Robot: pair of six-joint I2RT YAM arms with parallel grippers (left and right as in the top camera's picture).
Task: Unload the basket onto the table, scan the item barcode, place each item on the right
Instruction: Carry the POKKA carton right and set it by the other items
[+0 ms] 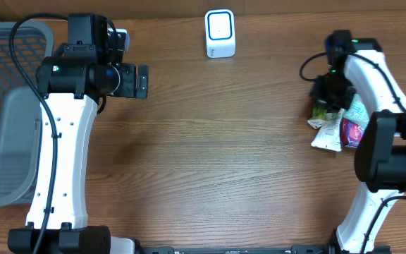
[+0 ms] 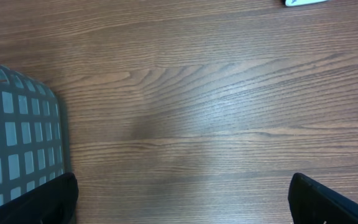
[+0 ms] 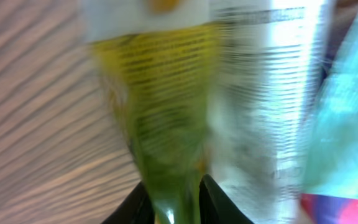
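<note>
A green and yellow snack packet (image 3: 160,93) fills the right wrist view, blurred, with its narrow end pinched between my right gripper's (image 3: 174,202) black fingers. From overhead that gripper (image 1: 323,99) sits at the right side of the table over the green packet (image 1: 318,111), which lies at the edge of a small pile of packets (image 1: 340,130). No barcode is readable. The white scanner with a blue outline (image 1: 220,33) stands at the far middle. My left gripper (image 1: 141,81) hovers far left, open and empty (image 2: 182,199).
A grey mesh basket (image 1: 5,106) stands at the left edge, its corner also in the left wrist view (image 2: 17,143). A white-silver packet (image 3: 272,93) and a teal one (image 3: 347,112) lie right beside the green one. Bare wooden tabletop (image 1: 217,155) spans the middle.
</note>
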